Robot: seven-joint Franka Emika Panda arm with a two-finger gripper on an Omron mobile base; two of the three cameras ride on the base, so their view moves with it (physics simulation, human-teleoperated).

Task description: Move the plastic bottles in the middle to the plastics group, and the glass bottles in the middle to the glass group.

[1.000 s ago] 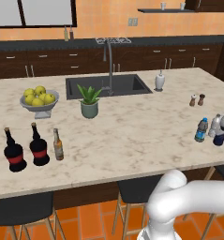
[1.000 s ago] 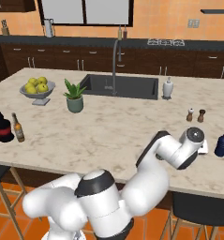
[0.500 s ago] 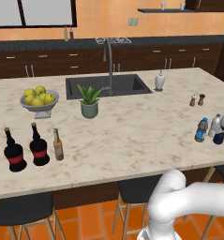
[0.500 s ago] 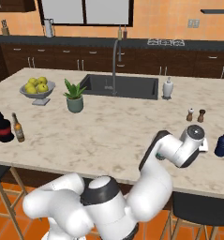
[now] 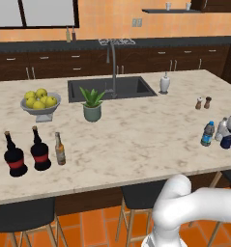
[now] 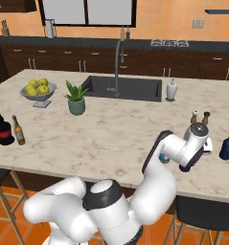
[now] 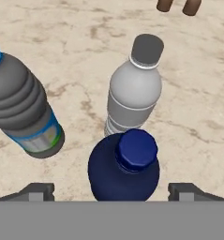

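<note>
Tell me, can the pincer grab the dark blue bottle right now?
Probably yes. The pincer hangs right over the dark blue bottle with its jaws wide on either side. The pale bottle stands close behind, but nothing sits between the jaws and the bottle.

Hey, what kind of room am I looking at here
A home-style kitchen, most likely: a marble-look island counter with a built-in sink and faucet, a fruit bowl, dark cabinets behind, and stools tucked underneath.

You see a glossy white arm built of fat, rounded tube segments, with dark grey bands at its joints. A round dark cap with a pale rim tops the wrist. Two small dark grey fingertips are blocky and square-edged.
</note>
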